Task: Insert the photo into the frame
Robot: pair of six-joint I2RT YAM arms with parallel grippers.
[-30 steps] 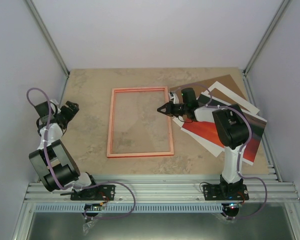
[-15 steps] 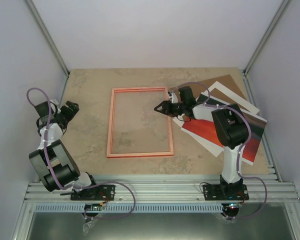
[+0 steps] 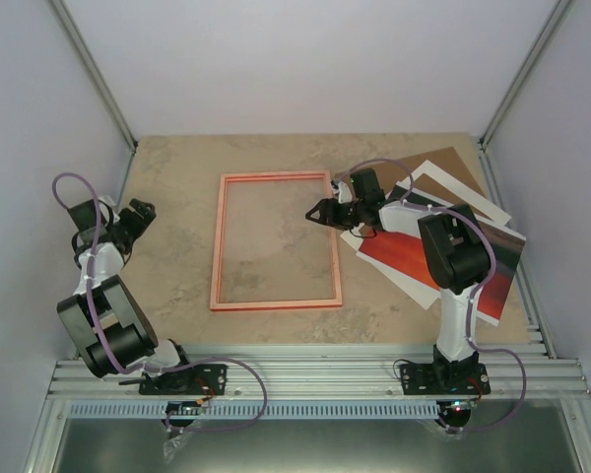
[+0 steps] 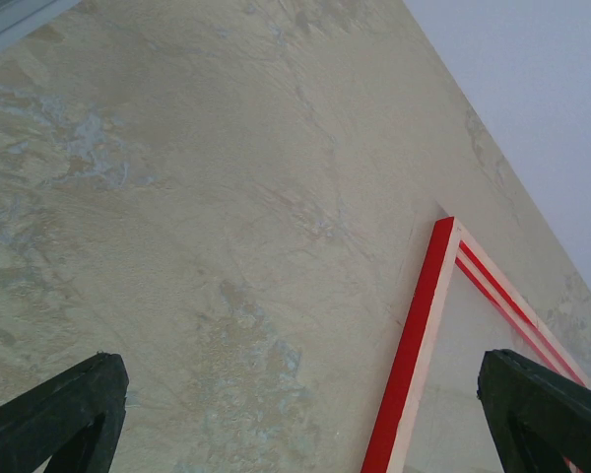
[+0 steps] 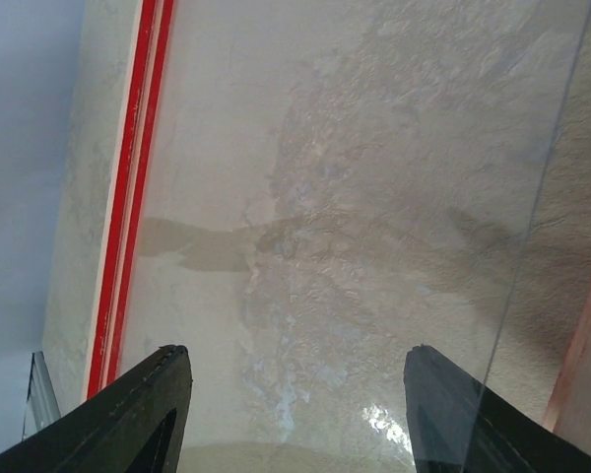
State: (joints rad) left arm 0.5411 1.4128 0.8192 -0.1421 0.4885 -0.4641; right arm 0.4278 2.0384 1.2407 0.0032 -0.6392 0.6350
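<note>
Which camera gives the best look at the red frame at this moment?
Top external. It shows the whole frame lying flat on the table, with all four sides in view. The left wrist view catches only one corner with parts of two sides. The right wrist view shows mainly one long red side along its left edge.

Item 1: frame (image 3: 217, 241). Thin rectangular moulding, open centre. Lies flat on the surface (image 3: 177, 197), mid-area, long sides running away from the near edge. From above it reads pale orange-pink; its outer edge is bright red in the left wrist view (image 4: 409, 365).

Item 2: photo (image 3: 406, 258). Rectangular print, red-orange field darkening at one end, white border. Lies flat to the right of the frame, skewed to it and partly hidden, its nearest corner just beside the frame's right rail.
</note>
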